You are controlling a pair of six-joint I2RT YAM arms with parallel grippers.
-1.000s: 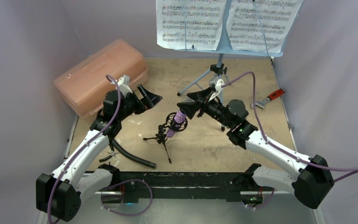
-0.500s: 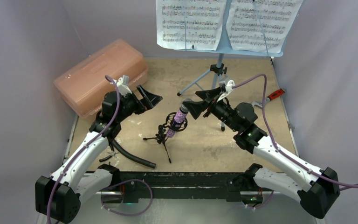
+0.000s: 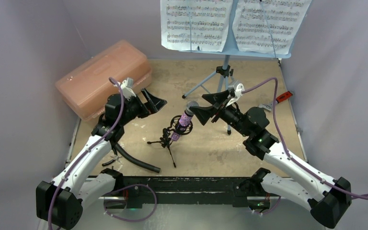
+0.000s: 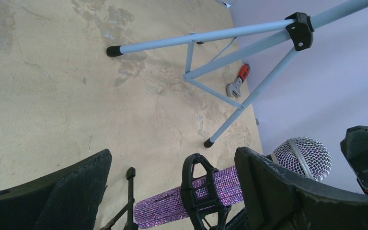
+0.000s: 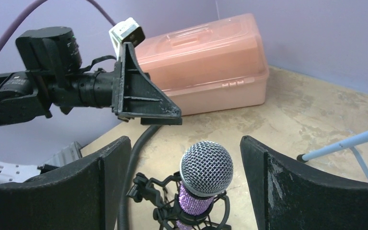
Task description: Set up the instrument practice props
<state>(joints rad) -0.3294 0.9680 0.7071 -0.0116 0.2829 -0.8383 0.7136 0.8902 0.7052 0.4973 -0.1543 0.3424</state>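
The glittery purple microphone (image 3: 184, 122) sits tilted in the ring mount of the small black mic stand (image 3: 166, 141) at the table's middle. My right gripper (image 3: 206, 104) is open, with the mesh head (image 5: 206, 167) just ahead of its jaws and untouched. My left gripper (image 3: 154, 100) is open and empty, left of the microphone; its view shows the microphone body (image 4: 172, 206) in the ring (image 4: 199, 191). The light blue music stand (image 3: 225, 67) stands at the back with two white sheet-music pages (image 3: 196, 24) on it.
A pink translucent box (image 3: 103, 76) lies at the back left. A black curved hose (image 3: 136, 162) lies near the front left. A red-handled wrench (image 3: 278, 100) lies at the right edge. The music stand's tripod legs (image 4: 239, 52) spread just behind the right gripper.
My right gripper has drawn back to the right, away from the microphone's head, which now shows free. The microphone stays in the ring mount. The left arm has hardly moved.
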